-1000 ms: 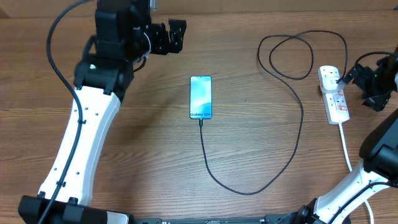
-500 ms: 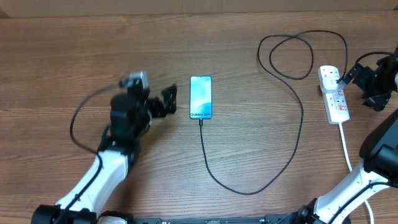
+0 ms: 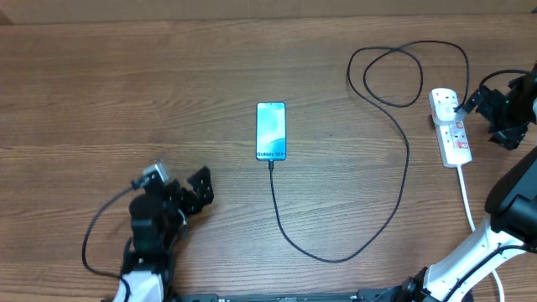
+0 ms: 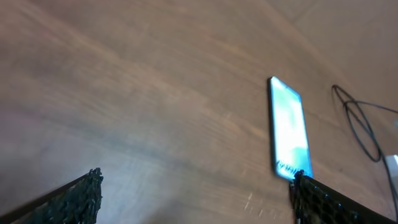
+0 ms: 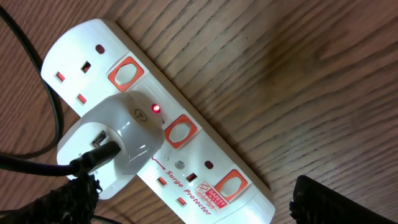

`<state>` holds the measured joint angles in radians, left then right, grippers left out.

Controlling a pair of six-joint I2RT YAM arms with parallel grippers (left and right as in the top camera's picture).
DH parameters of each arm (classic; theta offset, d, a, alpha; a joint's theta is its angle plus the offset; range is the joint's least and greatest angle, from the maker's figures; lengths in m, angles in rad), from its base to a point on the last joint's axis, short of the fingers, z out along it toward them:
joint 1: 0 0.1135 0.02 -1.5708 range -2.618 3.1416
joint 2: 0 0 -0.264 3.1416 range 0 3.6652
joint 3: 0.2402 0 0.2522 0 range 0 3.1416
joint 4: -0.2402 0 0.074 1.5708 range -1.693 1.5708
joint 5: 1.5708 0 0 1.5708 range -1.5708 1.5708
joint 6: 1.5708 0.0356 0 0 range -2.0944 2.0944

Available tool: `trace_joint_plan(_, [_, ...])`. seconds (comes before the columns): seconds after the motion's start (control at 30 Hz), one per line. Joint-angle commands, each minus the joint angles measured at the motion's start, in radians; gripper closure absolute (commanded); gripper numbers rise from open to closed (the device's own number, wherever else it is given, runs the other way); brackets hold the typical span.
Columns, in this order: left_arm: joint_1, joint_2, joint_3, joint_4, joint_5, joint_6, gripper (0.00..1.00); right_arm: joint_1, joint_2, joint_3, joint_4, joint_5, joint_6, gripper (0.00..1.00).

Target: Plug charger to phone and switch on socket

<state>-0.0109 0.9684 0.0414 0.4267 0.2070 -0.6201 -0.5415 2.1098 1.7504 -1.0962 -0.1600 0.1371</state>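
The phone (image 3: 271,131) lies flat mid-table, its blue-teal screen up, also in the left wrist view (image 4: 289,127). The charger cable (image 3: 406,159) meets the phone's lower edge, loops across the table and ends in a white adapter (image 5: 115,146) seated in the socket (image 3: 450,126). On the socket (image 5: 186,134) a small red light (image 5: 155,109) glows beside the adapter. My right gripper (image 3: 490,116) hovers open just right of the socket, nothing between its fingers (image 5: 336,199). My left gripper (image 3: 199,189) is open and empty, low at the front left, well short of the phone.
A thick white cord (image 3: 466,197) runs from the socket toward the front edge beside my right arm. Cable loops (image 3: 394,75) lie behind the socket at the back right. The wooden table (image 3: 126,101) is bare around my left arm.
My left arm has pulled back from the back of the table toward the front left, its gripper still open. The right arm, phone and cable have not moved.
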Motion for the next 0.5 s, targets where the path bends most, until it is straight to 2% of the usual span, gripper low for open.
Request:
trace_joint_plan(0.0, [0.006,-0.098,-0.037,-0.048,-0.029,-0.011,0.0,0.003,0.004,0.017,0.064,-0.014,0.044,0.0])
trace_joint_plan(0.47, [0.006,-0.474,-0.037,-0.223,-0.111,-0.008,0.01,0.003,0.004,0.017,0.064,-0.014,0.044,0.0])
